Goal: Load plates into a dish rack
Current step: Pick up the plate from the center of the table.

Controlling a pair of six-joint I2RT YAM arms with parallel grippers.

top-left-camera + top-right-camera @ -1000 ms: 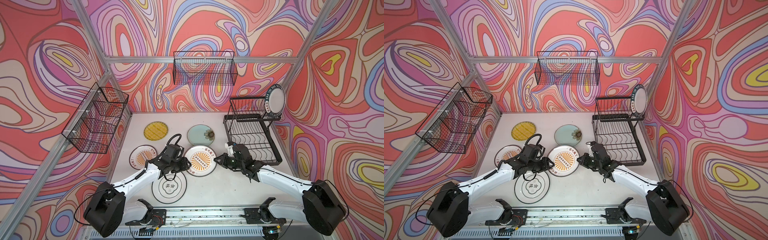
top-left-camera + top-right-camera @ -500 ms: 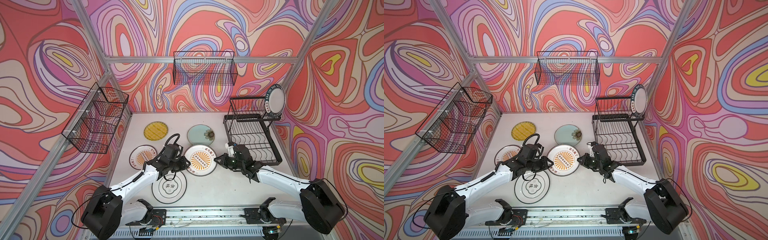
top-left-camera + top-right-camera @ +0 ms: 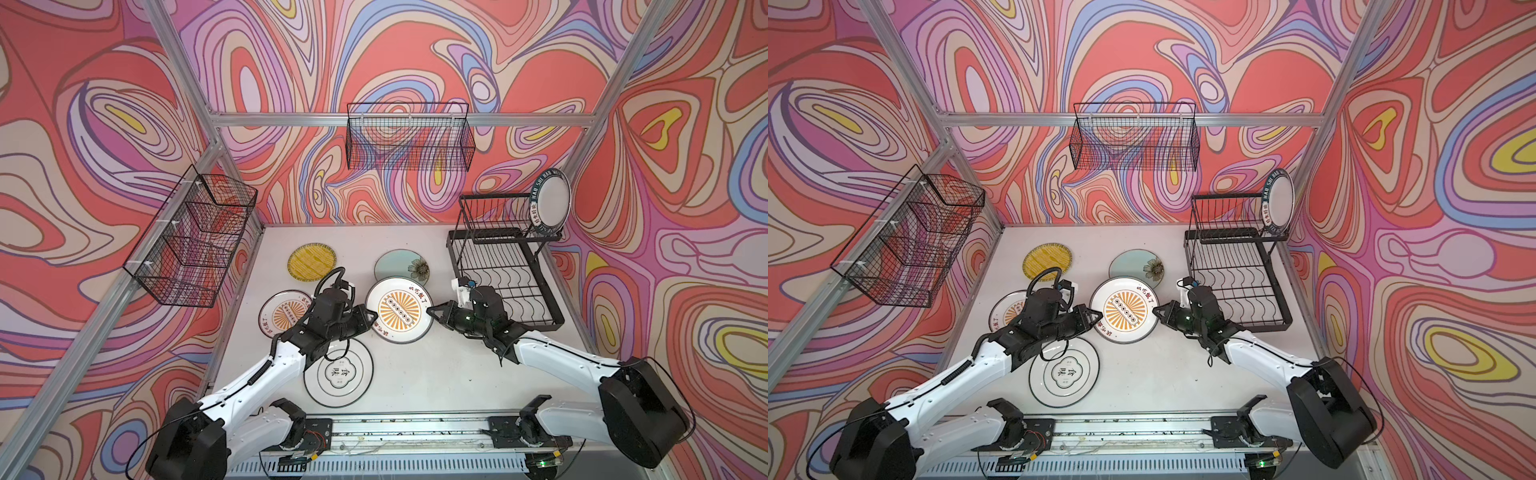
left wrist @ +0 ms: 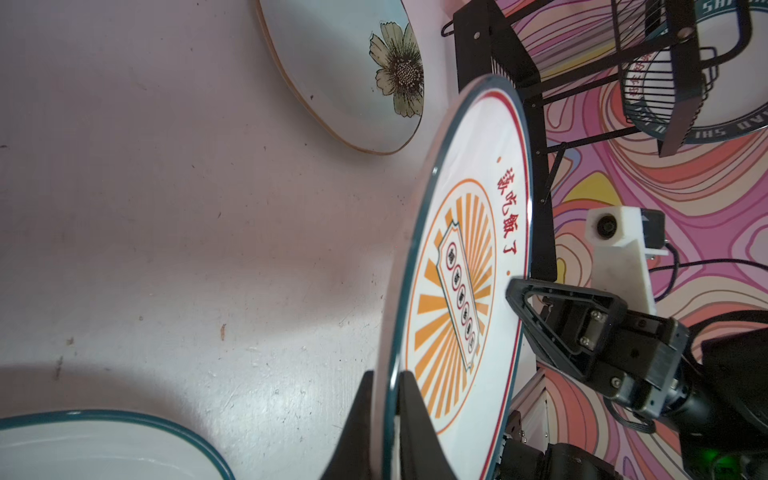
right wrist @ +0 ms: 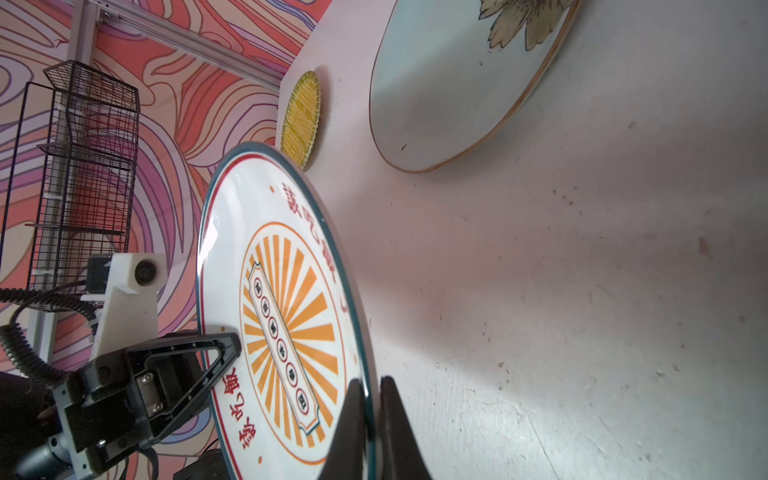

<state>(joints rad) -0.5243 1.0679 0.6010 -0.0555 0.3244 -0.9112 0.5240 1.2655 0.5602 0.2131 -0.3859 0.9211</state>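
We log the left tool (image 3: 371, 325) newly clenched on the sunburst plate (image 3: 399, 309) opposite the right tool (image 3: 432, 311), which also grasps it; handover toward the dish rack (image 3: 505, 282) looks ready.

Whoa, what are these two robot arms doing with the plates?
Both arms grip one orange-sunburst plate by opposite edges: the left gripper and the right gripper are shut on its rim, holding it tilted above the table. A white lettered-rim plate already stands in the upper tier of the dish rack. Four other plates lie flat on the table.
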